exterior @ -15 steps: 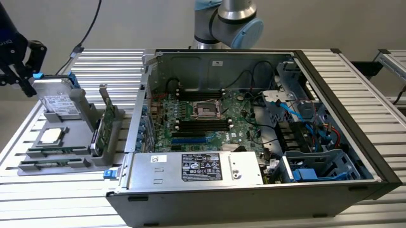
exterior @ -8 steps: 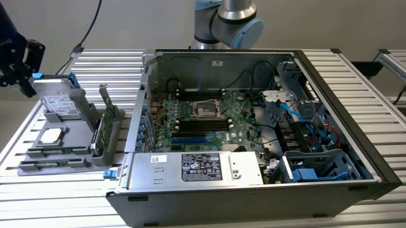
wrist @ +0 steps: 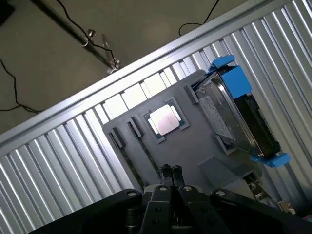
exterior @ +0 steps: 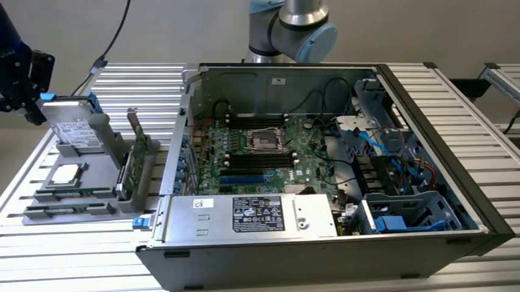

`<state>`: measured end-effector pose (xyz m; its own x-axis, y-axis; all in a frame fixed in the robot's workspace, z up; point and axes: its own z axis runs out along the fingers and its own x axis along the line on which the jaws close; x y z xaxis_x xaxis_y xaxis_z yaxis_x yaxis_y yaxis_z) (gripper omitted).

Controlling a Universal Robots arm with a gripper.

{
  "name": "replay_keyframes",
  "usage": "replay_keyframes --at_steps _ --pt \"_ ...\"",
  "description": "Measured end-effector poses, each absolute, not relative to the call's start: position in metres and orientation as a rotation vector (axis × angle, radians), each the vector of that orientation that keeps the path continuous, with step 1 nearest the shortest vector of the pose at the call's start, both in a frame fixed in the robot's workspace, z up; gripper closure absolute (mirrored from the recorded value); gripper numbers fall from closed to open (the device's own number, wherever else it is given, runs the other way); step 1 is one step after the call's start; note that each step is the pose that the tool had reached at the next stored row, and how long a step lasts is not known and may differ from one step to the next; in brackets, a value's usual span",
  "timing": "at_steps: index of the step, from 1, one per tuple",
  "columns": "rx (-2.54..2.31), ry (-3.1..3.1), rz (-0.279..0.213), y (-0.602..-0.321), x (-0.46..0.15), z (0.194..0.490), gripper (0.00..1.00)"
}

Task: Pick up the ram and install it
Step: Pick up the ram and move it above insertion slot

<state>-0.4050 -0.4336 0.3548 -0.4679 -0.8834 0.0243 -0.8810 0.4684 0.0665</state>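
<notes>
The tray (exterior: 122,204) sits near the table's (exterior: 73,255) edge on the exterior view's left, with bare slats before it and only a narrow gap to the case (exterior: 325,261). The ram (exterior: 73,194) (wrist: 144,152) lies on edge in a slot just inside the tray's near edge, and a second stick (exterior: 65,211) is parallel to it at the edge itself. Behind them the CPU (exterior: 65,173) lies flat. Past that the card (exterior: 134,161) stands along the tray edge nearest the case, and the drive (exterior: 73,125) stands at the far end.

The gripper (wrist: 170,171) hangs above the tray with its fingers pressed together, clamping nothing and clear of every part. In the wrist view the tips sit over the grey surface between the ram and the drive. In the exterior view its body is by the tray's far outer corner, just beside the drive.

The case lies open-topped. The PSU (exterior: 252,213) fills its near edge and the board (exterior: 260,152) with its dark slots (exterior: 258,159) is beyond. Cables (exterior: 357,131) crowd the side on the exterior view's right. The arm (exterior: 293,27) rises behind the far wall.
</notes>
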Motion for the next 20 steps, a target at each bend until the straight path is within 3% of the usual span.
replay_keyframes --at_steps 20 --pt "2.041 -2.310 -0.050 -0.4336 -0.4050 0.3549 0.90"
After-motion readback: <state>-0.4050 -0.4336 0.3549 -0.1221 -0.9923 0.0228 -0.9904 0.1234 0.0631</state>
